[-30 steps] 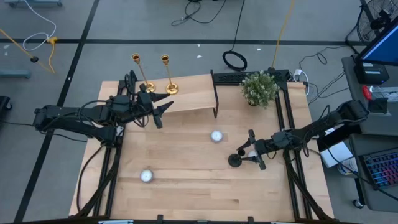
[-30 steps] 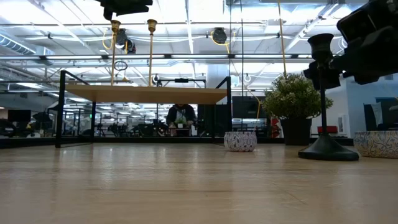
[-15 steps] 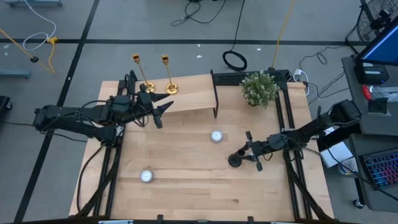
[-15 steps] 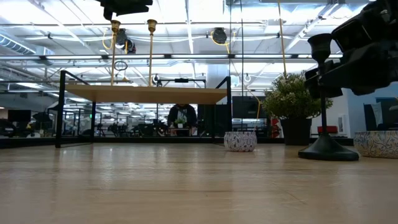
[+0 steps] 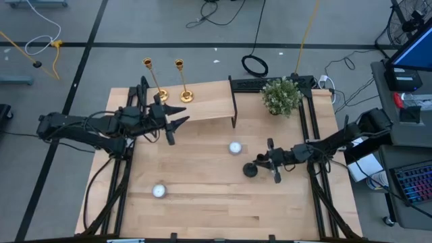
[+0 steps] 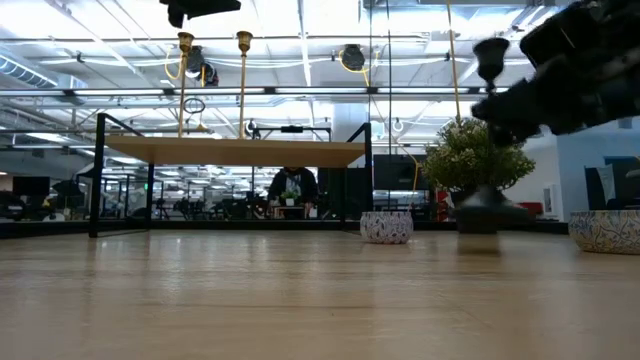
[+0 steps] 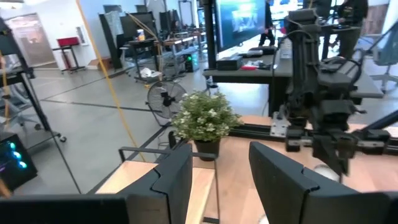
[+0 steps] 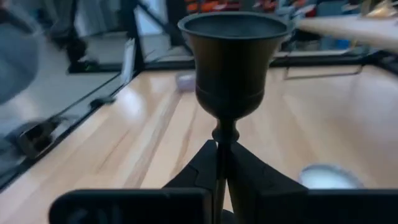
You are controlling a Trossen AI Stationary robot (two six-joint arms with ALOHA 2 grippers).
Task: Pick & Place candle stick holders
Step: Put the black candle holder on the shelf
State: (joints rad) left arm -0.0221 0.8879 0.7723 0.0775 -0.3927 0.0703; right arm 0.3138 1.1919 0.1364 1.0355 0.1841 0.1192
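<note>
The black candle stick holder (image 5: 251,169) is off the table at the right of the middle, with my right gripper (image 5: 264,164) shut on it. Its cup (image 8: 235,56) fills the right wrist view. In the low view its round base (image 6: 488,212) hangs above the tabletop. Two gold candle stick holders (image 5: 162,93) (image 5: 185,95) stand on their bases on the raised wooden shelf (image 5: 209,104) at the far left. My left gripper (image 5: 181,115) hovers open by the shelf's near edge, its fingers (image 7: 180,177) holding nothing. My right gripper pinches the black holder's thin stem (image 8: 222,163) just below the cup, between its two fingers (image 8: 252,174). The fingers come level from the table's right side and lie across the stem. The holder stands upright in the hold, its base lifted clear of the table.
A potted plant (image 5: 281,96) stands at the far right beside the shelf's black frame (image 5: 234,101). Three small round white dishes (image 5: 235,147) (image 5: 158,191) sit on the tabletop. The near half of the table is mostly bare wood (image 5: 223,209).
My right gripper has shut on the black holder's stem, then lifted it off the table and carried it a little toward the table's left edge. The holder has stayed upright, and its base now hangs clear of the table.
</note>
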